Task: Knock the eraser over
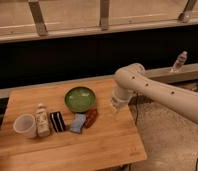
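Note:
The eraser (57,121), a small black block with white stripes, lies on the wooden table (107,142) between the small white-labelled bottle (42,120) and the light-blue sponge (78,123). My gripper (115,104) hangs at the end of the white arm (157,90) above the table's right part, to the right of the green bowl (80,98). It is well apart from the eraser, with the sponge and a reddish-brown item between them.
A white cup (25,125) stands at the left beside the bottle. A reddish-brown item (91,118) lies next to the sponge. A clear bottle (179,61) stands on the ledge at the back right. The table's right edge is just under the arm.

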Motion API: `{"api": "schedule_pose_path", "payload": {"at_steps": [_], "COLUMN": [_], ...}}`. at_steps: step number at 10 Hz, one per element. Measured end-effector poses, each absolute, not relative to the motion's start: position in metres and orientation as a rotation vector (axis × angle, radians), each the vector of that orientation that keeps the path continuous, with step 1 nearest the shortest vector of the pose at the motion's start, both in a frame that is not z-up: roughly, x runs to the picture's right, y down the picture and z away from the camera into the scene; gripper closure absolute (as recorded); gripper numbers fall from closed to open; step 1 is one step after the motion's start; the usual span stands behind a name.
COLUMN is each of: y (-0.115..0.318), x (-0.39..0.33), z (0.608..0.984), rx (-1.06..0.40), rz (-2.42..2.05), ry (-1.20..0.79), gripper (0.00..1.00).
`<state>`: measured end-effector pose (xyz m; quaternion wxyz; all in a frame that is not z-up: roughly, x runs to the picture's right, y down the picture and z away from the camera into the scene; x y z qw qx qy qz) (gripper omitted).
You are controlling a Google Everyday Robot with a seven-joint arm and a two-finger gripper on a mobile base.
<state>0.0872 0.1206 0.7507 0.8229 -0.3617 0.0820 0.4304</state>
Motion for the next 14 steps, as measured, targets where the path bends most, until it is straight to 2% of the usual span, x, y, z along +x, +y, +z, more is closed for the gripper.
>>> {"api": "schedule_pose_path", "payload": {"at_steps": [3,5,8,10,14], "y": [0.129,0.152,0.167,0.168,0.178], "x": [0.076,0.045,0.031,0.028,-0.015], "z": [0.755,0.766,0.760,0.750,0.737], "rx": [-0.792,-0.848,-1.016,-1.042,-1.079], "rz": [0.882,0.819,0.737,0.722,0.613], "ry": [0.172,0.114,-0.258,-0.466,-0.546], "gripper": [1.00,1.00,1.00,1.00,1.00]}}
